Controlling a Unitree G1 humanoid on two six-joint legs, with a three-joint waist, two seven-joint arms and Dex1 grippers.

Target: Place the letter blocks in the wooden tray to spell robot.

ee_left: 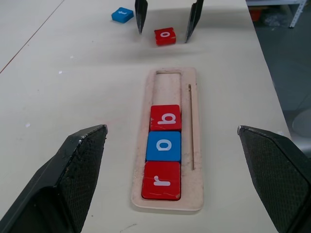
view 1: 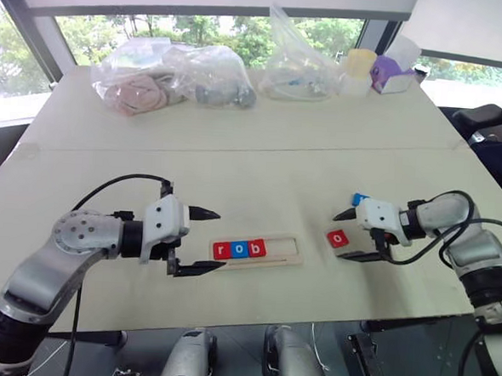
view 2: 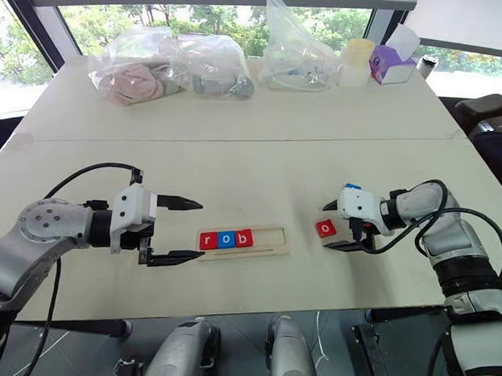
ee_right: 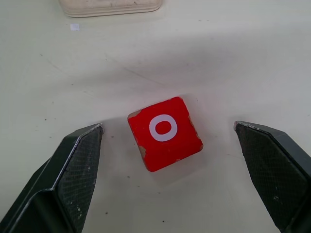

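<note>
**Currently: red "o" tile between right jaws, three tiles seated in tray**

Right gripper [ee_right: 167, 141]: jaws spread wide, one finger on each side of the red "o" block [ee_right: 164, 132]. Block lies flat on the desk [view 1: 235, 166], letter up, slightly rotated relative to the fingers. Clear gap between block and each finger; neither touches it. Nothing gripped.

Blue block [ee_left: 122, 14]: flat on the desk just beyond the right gripper, apart from the red "o". Its letter is too small to read.

Left gripper [view 1: 209, 241]: jaws fully apart, empty, held level just beside the left end of the wooden tray [ee_left: 194, 194] and pointing along its length. No contact with the tray visible.

Tray contents: groove holds three blocks in a row, edges touching, starting at the end nearest the left gripper: red "r" block [ee_left: 161, 180], blue "o" block [ee_left: 164, 146], red "b" block [ee_left: 165, 118]. The remaining stretch of groove past the "b" is bare wood. Tray lies flat, near the front-centre of the desk, well apart from the two loose blocks.

Far edge of desk: several clear plastic bags [view 1: 172, 77] with contents I cannot identify, and a purple tissue box [view 1: 392, 76].
</note>
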